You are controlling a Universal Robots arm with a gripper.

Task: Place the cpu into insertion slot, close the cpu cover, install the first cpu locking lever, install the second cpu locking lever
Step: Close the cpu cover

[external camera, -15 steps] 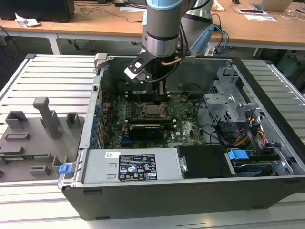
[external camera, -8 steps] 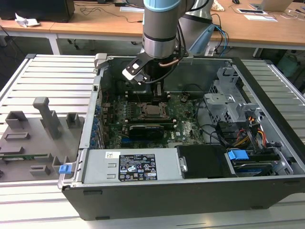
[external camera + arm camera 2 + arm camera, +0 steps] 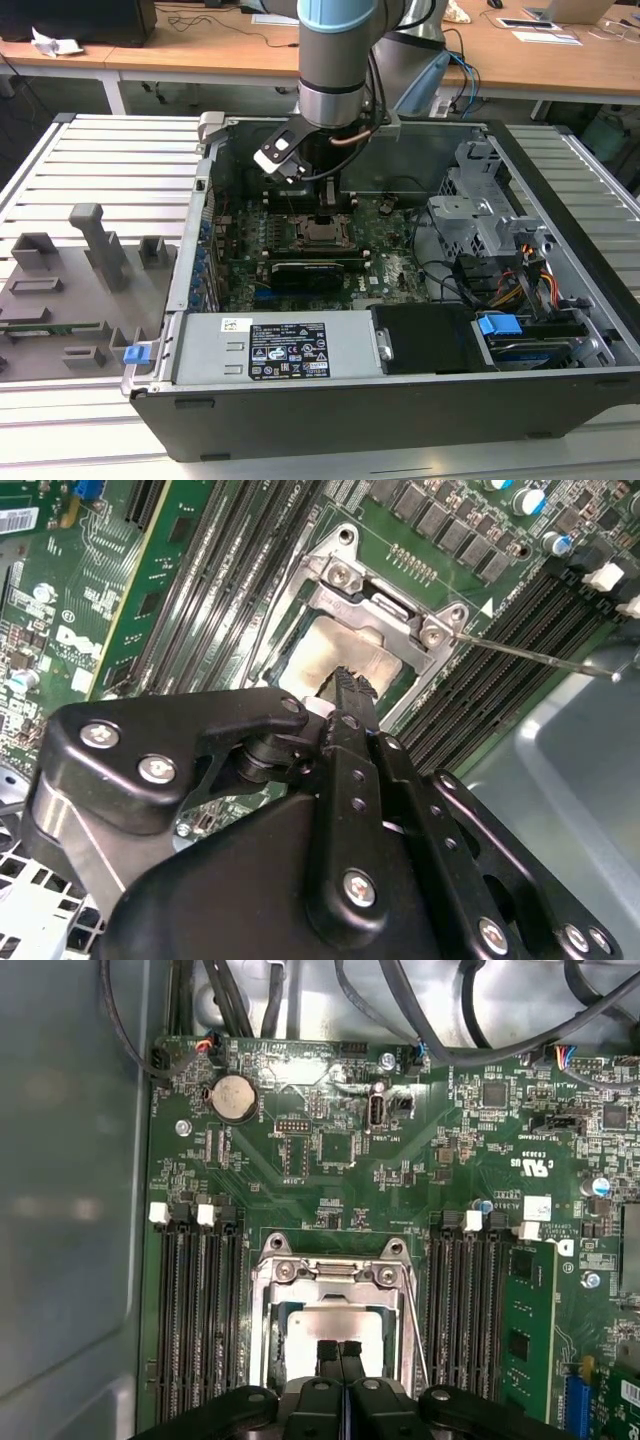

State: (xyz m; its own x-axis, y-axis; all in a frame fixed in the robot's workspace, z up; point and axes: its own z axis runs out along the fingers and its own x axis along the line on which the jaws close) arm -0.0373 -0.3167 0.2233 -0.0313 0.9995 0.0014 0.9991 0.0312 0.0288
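The cpu (image 3: 310,1328) lies flat in the insertion slot (image 3: 322,234) on the green motherboard, and its pale silvery top (image 3: 330,658) hides the pin field. Around the chip lies the cpu cover (image 3: 336,1273), a silvery frame (image 3: 385,608) that looks folded down. One thin wire locking lever (image 3: 540,658) sticks out from the socket's corner, raised off the board; in the first wrist view it (image 3: 413,1322) runs along the frame's side. My gripper (image 3: 341,1346) is shut with nothing between its fingers. Its tips (image 3: 348,683) sit just over the chip's top, and I cannot tell whether they touch it. In the exterior view the gripper (image 3: 322,212) hangs straight above the socket.
Black memory slots (image 3: 197,1300) flank the socket on both sides, one holding a green module (image 3: 528,1330). A long black expansion card (image 3: 312,270) lies in front of the socket. Case walls, a drive cage (image 3: 490,215) and cables (image 3: 520,285) crowd the exterior view's right. A grey fixture tray (image 3: 80,290) lies outside.
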